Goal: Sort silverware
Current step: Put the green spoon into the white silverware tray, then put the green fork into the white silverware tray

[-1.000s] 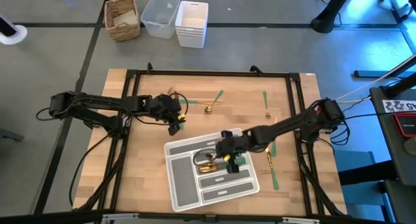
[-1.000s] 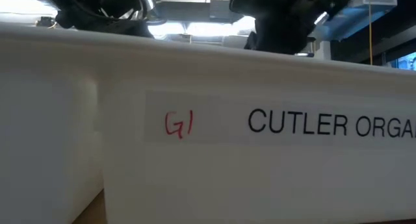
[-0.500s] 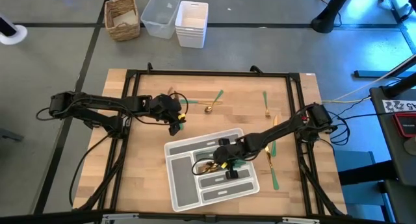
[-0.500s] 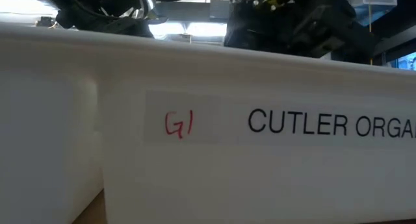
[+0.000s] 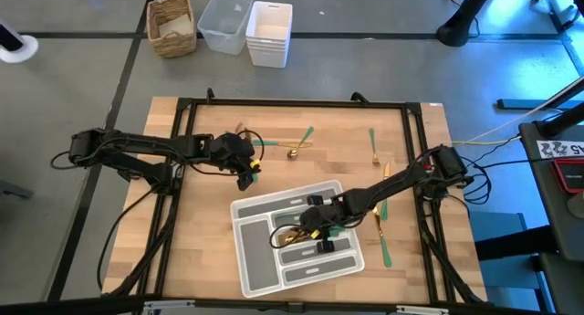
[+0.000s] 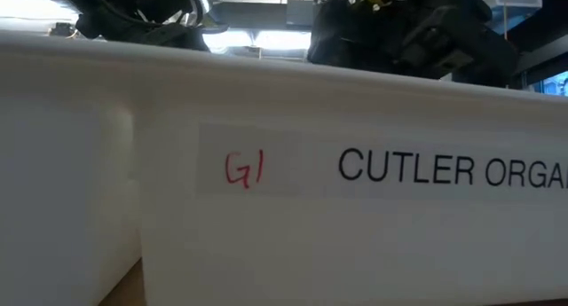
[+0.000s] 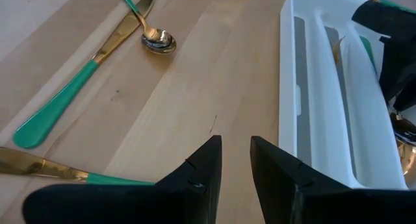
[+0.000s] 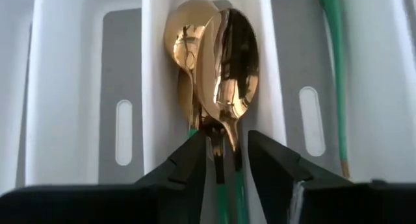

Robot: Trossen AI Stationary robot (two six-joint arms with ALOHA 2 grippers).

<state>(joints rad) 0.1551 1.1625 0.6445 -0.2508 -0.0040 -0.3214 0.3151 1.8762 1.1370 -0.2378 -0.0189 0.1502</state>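
The grey compartmented tray lies slanted at the table's near middle; its white wall fills the low view. My right gripper hangs open over one compartment, its fingers either side of the green handles of two gold spoons lying there. A green handle rests in the compartment beside them. My left gripper hovers at the table's left middle, slightly open with nothing in it. Loose silverware lies on the wood: a spoon, a fork, another piece, a knife.
Beyond the table's far edge stand a wicker basket, a clear tub and stacked white bins. A black frame rims the tabletop. Bare wood lies between the tray and the left gripper.
My right gripper has sunk toward the tray and shifted a little toward the table's near left, ending low over the spoon compartment. It is still moving slowly.
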